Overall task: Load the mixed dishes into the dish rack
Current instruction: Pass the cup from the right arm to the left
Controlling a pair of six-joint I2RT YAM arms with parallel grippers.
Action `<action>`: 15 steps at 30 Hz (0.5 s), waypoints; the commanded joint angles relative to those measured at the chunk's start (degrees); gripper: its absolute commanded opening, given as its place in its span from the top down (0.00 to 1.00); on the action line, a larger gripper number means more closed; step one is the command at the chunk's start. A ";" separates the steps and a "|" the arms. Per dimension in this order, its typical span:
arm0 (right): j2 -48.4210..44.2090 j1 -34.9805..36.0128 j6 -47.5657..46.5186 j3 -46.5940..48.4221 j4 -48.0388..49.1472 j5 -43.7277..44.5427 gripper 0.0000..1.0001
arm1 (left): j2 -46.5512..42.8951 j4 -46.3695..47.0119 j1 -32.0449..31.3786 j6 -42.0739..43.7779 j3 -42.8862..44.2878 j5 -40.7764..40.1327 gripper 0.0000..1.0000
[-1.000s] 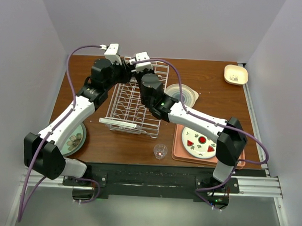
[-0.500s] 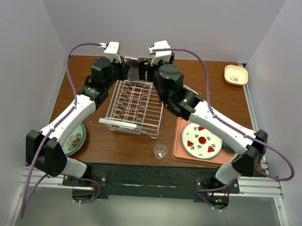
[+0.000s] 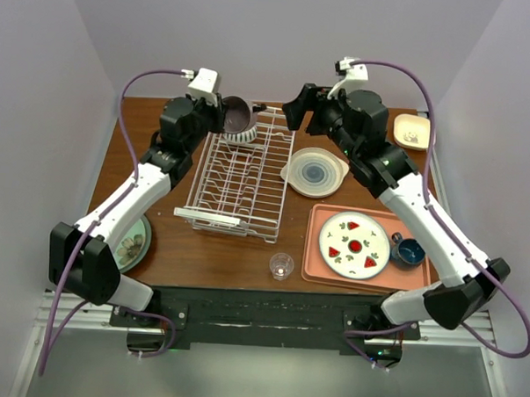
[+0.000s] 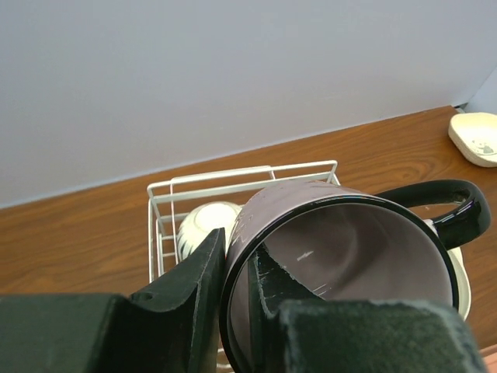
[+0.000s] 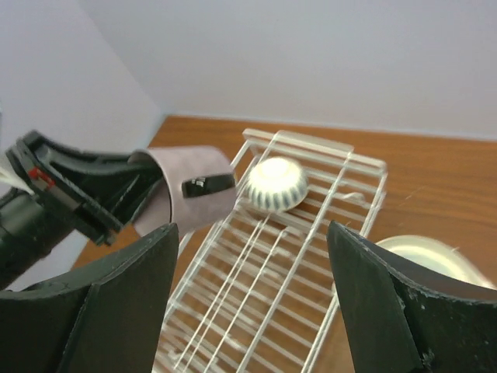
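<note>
While my left tool clamps the mug by its rim, tilted over the far end of the rack near the small bowl, my right tool stands open and aside, probably to leave room

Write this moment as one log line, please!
left tool: shut on mug, over rack | right tool: open, empty | bowl: in rack

2 white-and-black arms trailing purple cables, each ending in black fingers.

Bright, even light; soft shadows
</note>
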 commanded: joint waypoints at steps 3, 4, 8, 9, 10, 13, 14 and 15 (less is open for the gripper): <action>2.39 -11.21 15.50 -5.87 6.82 -33.13 0.18 | -3.09 15.95 0.40 9.39 0.83 12.68 1.00; 2.74 -13.84 19.09 -7.10 8.42 -36.91 0.18 | -3.79 16.57 0.40 10.62 0.47 14.35 1.00; 5.63 -17.46 27.81 -9.22 18.08 -51.51 0.17 | -5.46 20.53 0.40 16.68 -1.46 22.43 1.00; 7.21 -17.81 29.56 -9.39 21.84 -56.41 0.17 | -5.73 22.28 0.40 17.31 -2.16 22.89 1.00; 7.92 -18.25 33.32 -10.00 23.97 -58.29 0.17 | -6.08 22.90 0.40 18.97 -2.43 23.06 1.00; 9.51 -18.35 38.80 -11.41 31.45 -62.77 0.17 | -6.26 24.14 0.40 22.92 -3.04 23.33 1.00; 9.77 -18.35 39.33 -11.24 32.16 -63.31 0.17 | -6.17 24.23 0.40 23.72 -3.04 23.94 1.00; 10.21 -18.35 40.21 -11.06 33.21 -63.75 0.17 | -6.17 24.23 0.40 24.51 -3.13 24.12 1.00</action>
